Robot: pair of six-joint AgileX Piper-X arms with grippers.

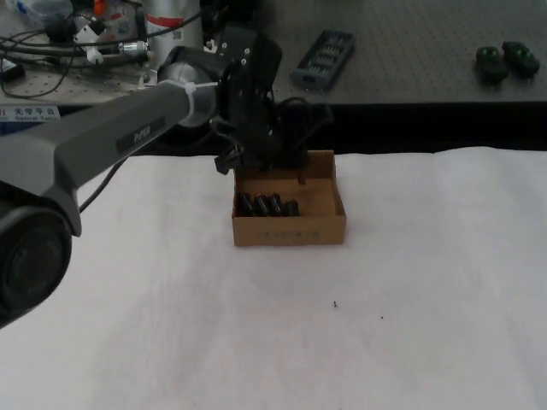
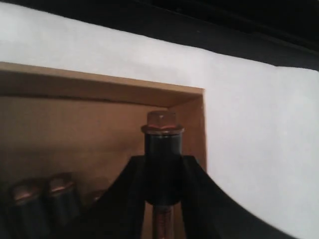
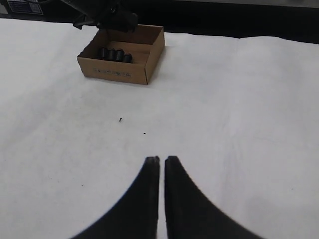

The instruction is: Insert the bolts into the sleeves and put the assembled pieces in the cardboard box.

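The left pincer [image 2: 162,167] is clenched on a dark cylindrical sleeve [image 2: 161,149]. The sleeve sits squarely between the two black fingers [image 2: 124,199], and its collared end reaches past their tips. A copper-coloured bolt [image 2: 161,119] runs through the sleeve: its hexagonal head caps the collared end, and a stretch of shank shows between the fingers at the other end. This held piece hangs inside the shallow brown cardboard box [image 1: 289,231], close to an inner corner; whether it touches the floor cannot be told.

In the high view the box sits just above the centre of the frame on a white cloth [image 1: 410,299]. The left arm comes in from the left edge and ends over the rear of the box. A row of dark finished pieces [image 1: 267,205] lies along the inside of the box's front wall.

The right pincer [image 3: 162,162] is closed on nothing, its fingers almost meeting. It hangs over bare cloth, well apart from the box.
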